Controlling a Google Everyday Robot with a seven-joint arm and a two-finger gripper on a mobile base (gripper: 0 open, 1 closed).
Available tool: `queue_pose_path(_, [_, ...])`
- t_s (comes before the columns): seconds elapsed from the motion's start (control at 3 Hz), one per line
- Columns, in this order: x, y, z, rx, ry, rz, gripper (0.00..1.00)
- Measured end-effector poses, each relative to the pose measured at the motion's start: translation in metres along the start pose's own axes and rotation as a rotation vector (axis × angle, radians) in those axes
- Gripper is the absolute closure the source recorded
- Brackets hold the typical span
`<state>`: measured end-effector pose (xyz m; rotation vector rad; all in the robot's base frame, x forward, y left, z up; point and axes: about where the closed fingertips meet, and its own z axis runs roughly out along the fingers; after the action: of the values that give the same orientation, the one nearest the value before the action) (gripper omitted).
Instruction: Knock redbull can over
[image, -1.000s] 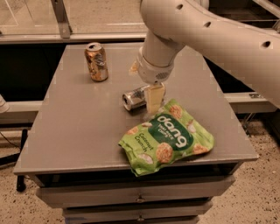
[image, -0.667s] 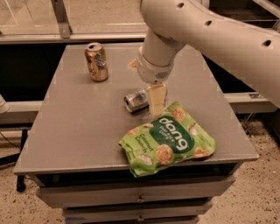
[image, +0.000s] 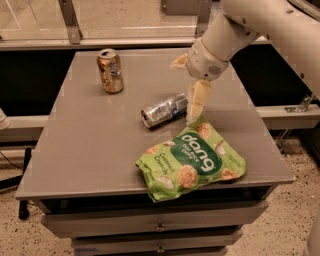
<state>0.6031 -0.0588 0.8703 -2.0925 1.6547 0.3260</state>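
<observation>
Silver with blue patches, the redbull can (image: 164, 110) lies on its side near the centre of the frame, on the grey table (image: 90, 150). Its top end points toward the lower left and its other end toward the right.

1. Status. Judged from its position, the can is already down, and the knock-over appears complete. What is left is a clean retreat.

2. Claw position. The claw (image: 196, 100) hangs just right of the can's right end, touching it or nearly so. Its tip is close above the top edge of the green snack bag (image: 192, 162). The claw is open. It holds nothing visible.

3. Recommended motion. Lift straight up before any sideways travel.
   - A sideways sweep could set the can rolling across the table.
   - A downward or forward motion could snag the bag, which is light and would likely drag.

4. Clearances. The white arm (image: 225, 35) enters from the upper right, so that side is the natural exit path. The orange-gold can (image: 110, 71) stands upright in the upper left, well apart from the claw. Keep the retreat away from it.

5. Check. Confirm that the can rests flat and does not roll.
</observation>
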Motion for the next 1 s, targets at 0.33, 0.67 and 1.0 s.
queue_pose_path(0.33, [0.028,-0.023,-0.036,0.068,-0.154,0.147,0.00])
queue_pose_path(0.67, [0.051,-0.036,-0.098,0.224,-0.250,0.257,0.00])
queue_pose_path(1.0, [0.070,-0.018,-0.136,0.315,-0.310,0.341,0.00])
